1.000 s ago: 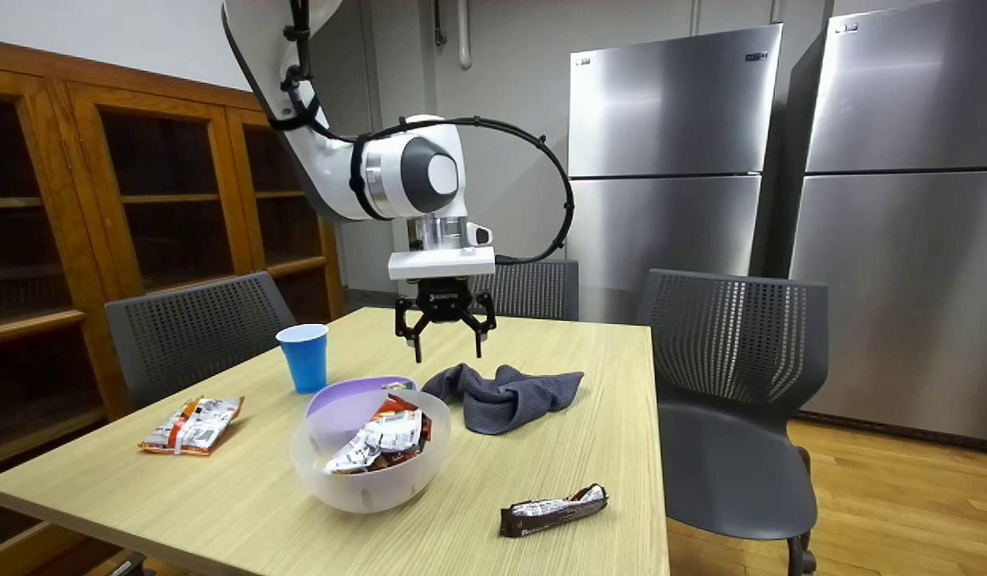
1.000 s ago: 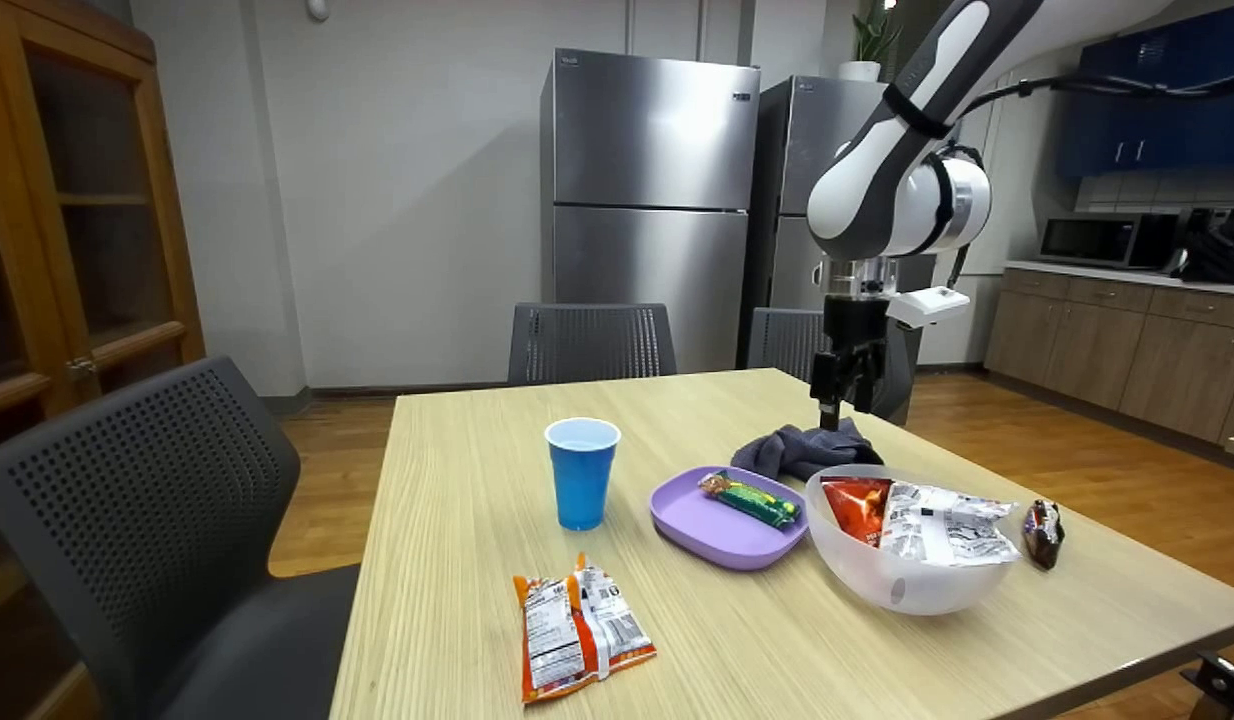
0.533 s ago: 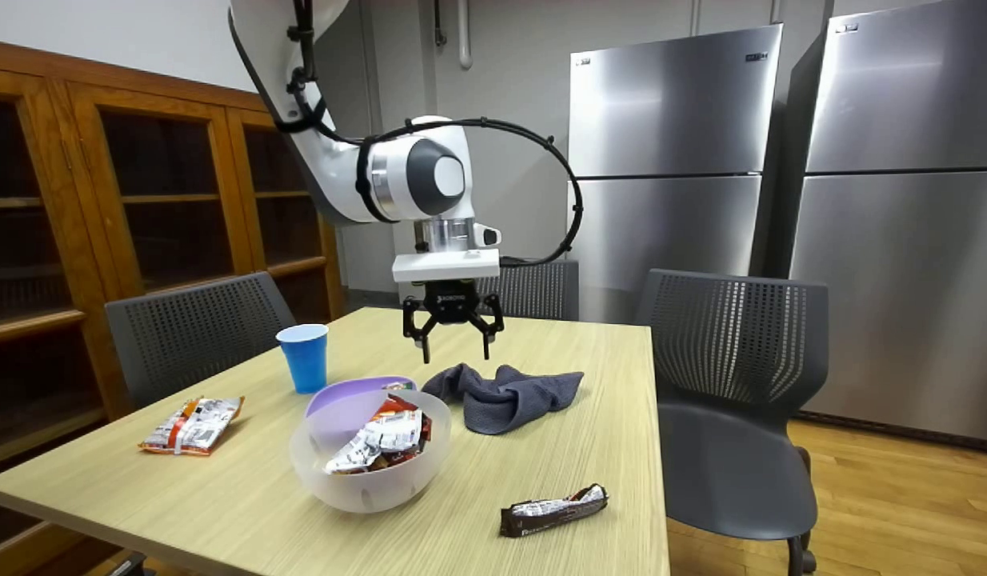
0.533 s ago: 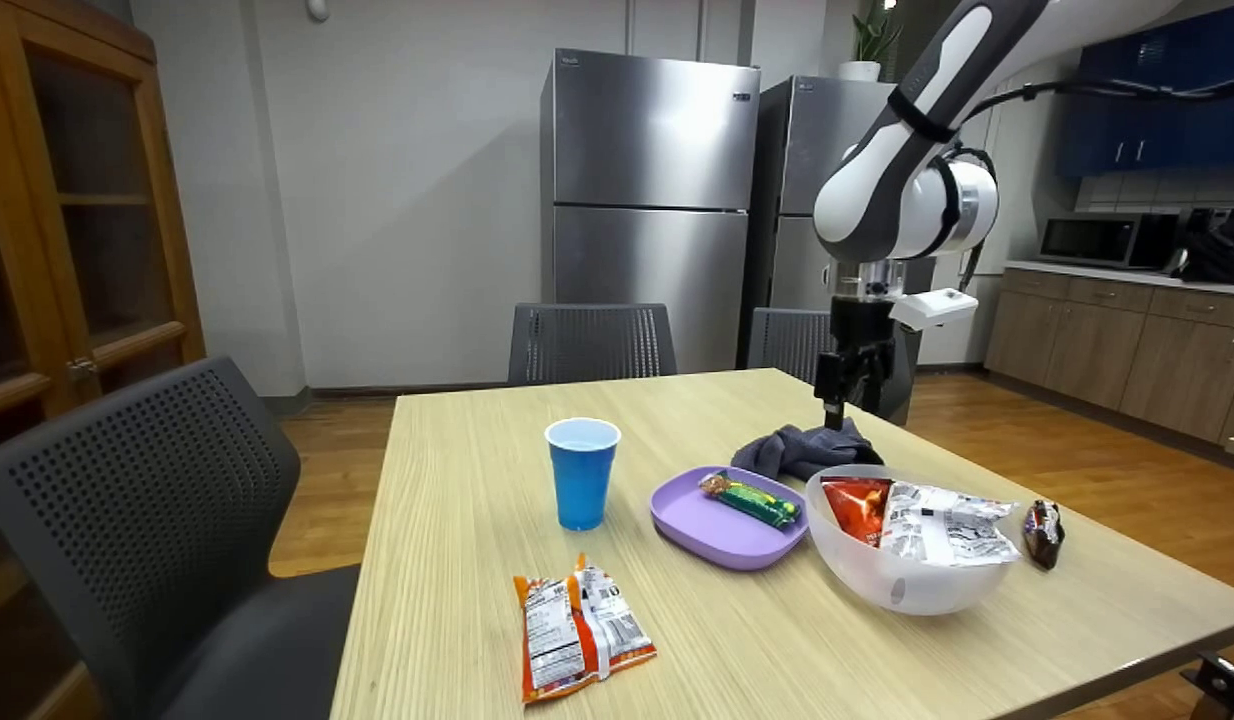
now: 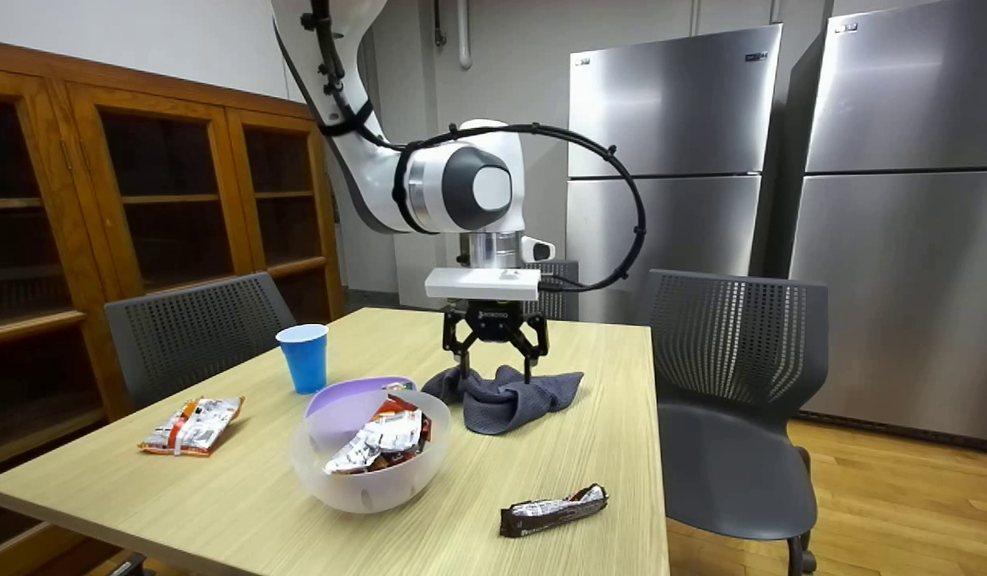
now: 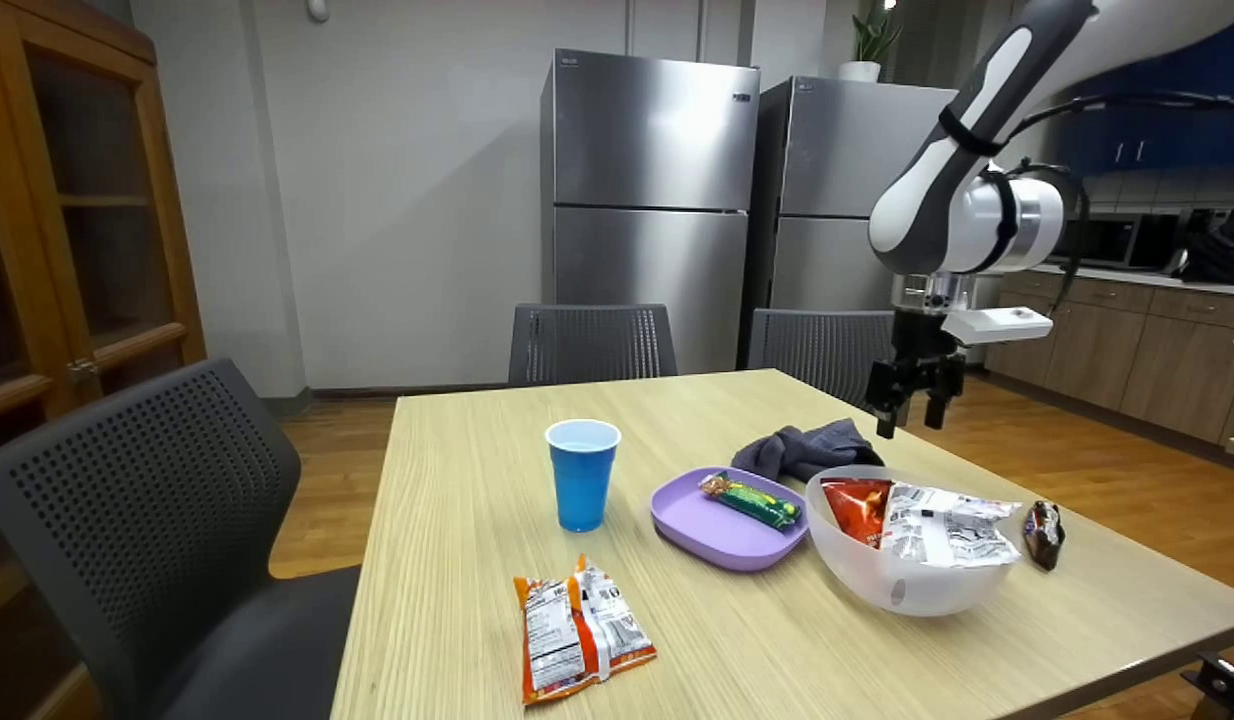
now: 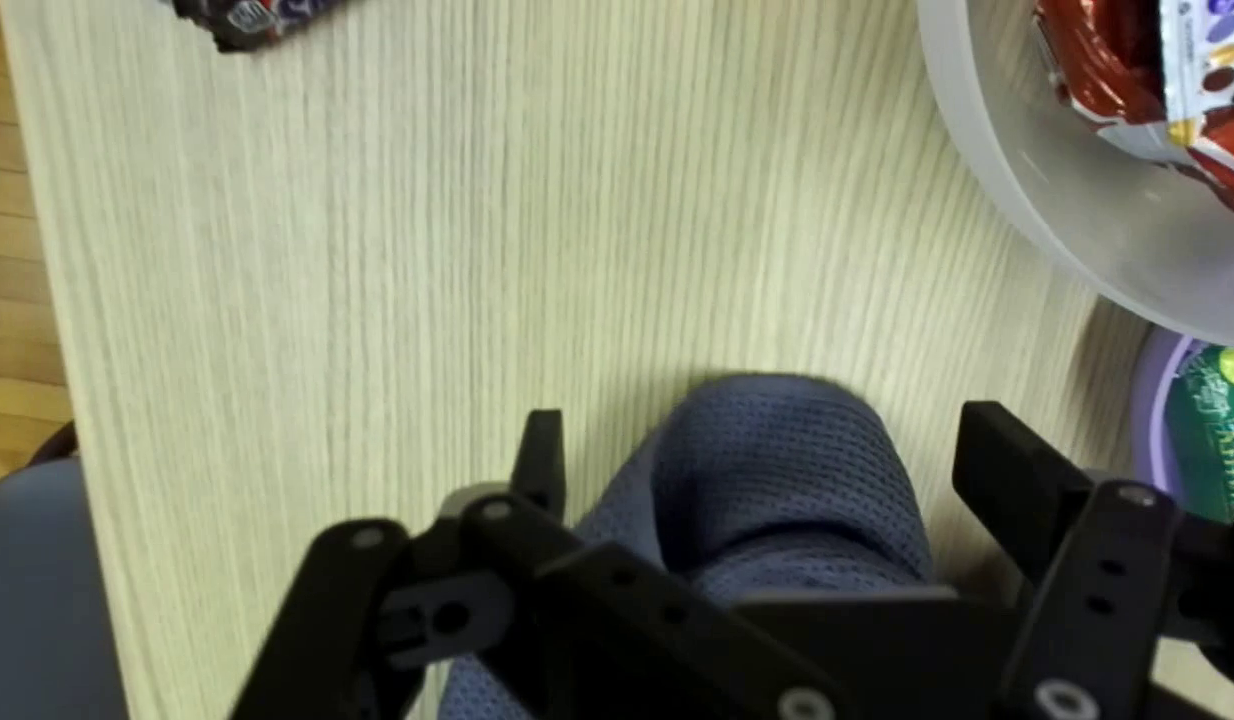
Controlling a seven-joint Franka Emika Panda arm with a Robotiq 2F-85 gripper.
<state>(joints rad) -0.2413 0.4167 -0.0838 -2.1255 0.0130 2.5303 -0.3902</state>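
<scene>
Lower and farther from the cup (image 5: pixel 305 360) than a moment ago, the tool (image 5: pixel 496 378) hangs above and apart from the cloth (image 5: pixel 505 408), its fingers (image 7: pixel 542 455) spread wide and holding nothing. That cloth lies crumpled on the desk (image 5: pixel 581 452) near the bowl (image 6: pixel 907 592); the wrist view shows a rounded fold (image 7: pixel 787 470) between the fingers. For a sure pinch, best centre on it and reach well down both sides. Its weave looks waffled and limp; the bowl is frosted plastic, the plate (image 6: pixel 707 525) smooth and round-cornered, the packets (image 6: pixel 947 525) crinkled foil.
</scene>
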